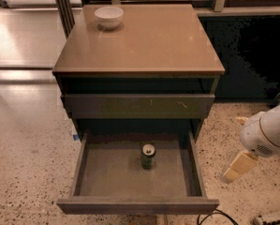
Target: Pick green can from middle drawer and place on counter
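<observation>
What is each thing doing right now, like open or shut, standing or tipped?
middle drawer: pulled open.
green can: standing upright inside the middle drawer, untouched.
upper drawer: shut.
white bowl: upright on the counter.
hand: right of the open drawer, away from the can.

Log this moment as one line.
green can: upright in middle drawer | end effector: right of drawer, apart from can | counter: white bowl

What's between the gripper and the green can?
The middle drawer's right wall, in the camera view; the gripper hangs right of it, the green can inside.
</observation>
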Tool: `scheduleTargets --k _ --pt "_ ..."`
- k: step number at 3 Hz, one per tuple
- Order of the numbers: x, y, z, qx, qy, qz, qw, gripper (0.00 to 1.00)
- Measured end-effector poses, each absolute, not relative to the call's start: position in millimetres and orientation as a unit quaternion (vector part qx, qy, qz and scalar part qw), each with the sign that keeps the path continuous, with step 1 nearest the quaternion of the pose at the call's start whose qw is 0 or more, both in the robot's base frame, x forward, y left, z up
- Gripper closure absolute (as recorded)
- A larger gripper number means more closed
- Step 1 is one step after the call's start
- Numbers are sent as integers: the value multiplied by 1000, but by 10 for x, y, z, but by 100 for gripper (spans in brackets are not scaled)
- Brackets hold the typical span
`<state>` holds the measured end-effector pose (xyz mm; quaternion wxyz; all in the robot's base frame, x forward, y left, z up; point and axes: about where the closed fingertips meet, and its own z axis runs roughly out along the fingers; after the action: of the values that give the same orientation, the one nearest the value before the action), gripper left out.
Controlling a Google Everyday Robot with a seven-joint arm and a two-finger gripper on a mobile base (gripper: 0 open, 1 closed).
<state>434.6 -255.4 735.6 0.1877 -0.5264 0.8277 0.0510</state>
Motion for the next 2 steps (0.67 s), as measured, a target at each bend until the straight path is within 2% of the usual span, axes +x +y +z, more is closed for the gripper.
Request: scheduleTargets --k 1,2 --pt "4353 -2552 7269 -529 825 52 191 0" --pt "4446 -2572 6760 -537 814 77 206 0"
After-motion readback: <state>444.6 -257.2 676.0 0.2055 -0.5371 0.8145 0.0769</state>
